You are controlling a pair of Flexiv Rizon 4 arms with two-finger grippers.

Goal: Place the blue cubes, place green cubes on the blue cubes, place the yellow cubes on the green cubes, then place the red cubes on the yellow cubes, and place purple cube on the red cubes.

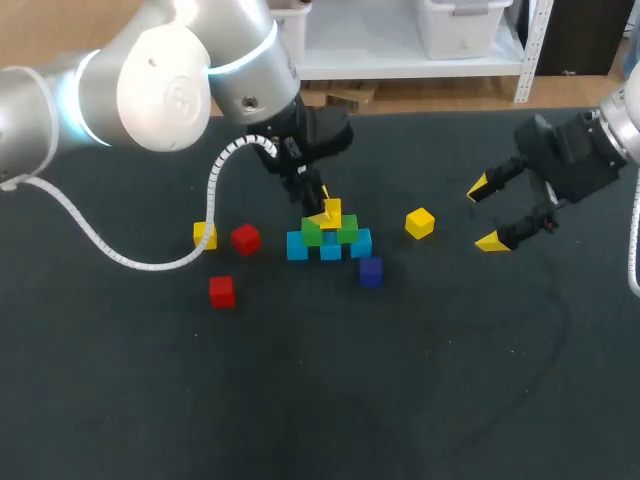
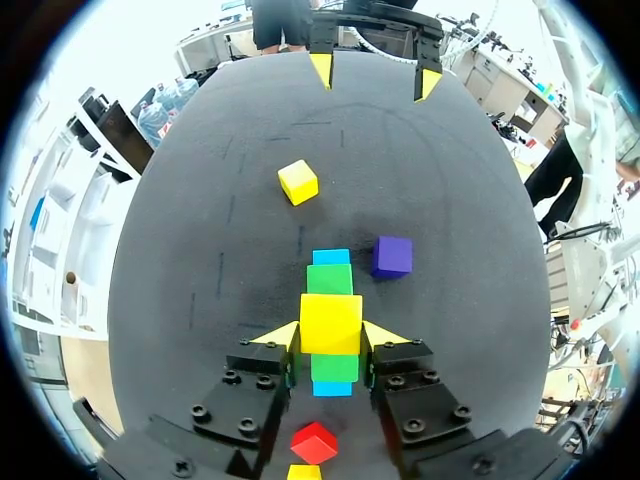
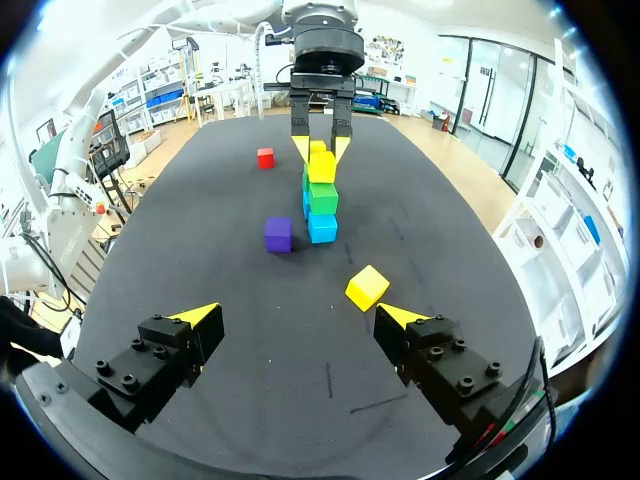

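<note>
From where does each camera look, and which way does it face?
Head view: above and behind, looking down on the table; left gripper and right gripper show.
Left wrist view: on the left wrist, facing the right gripper; its own gripper clamps the top yellow cube.
Right wrist view: on the right wrist, facing the stack; its open gripper shows.
Shared: both wrist views show the purple cube.

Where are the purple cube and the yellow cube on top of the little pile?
purple cube (image 1: 371,266): head view, on its top face.
yellow cube on the pile (image 2: 330,323): left wrist view, on its top face.
</note>
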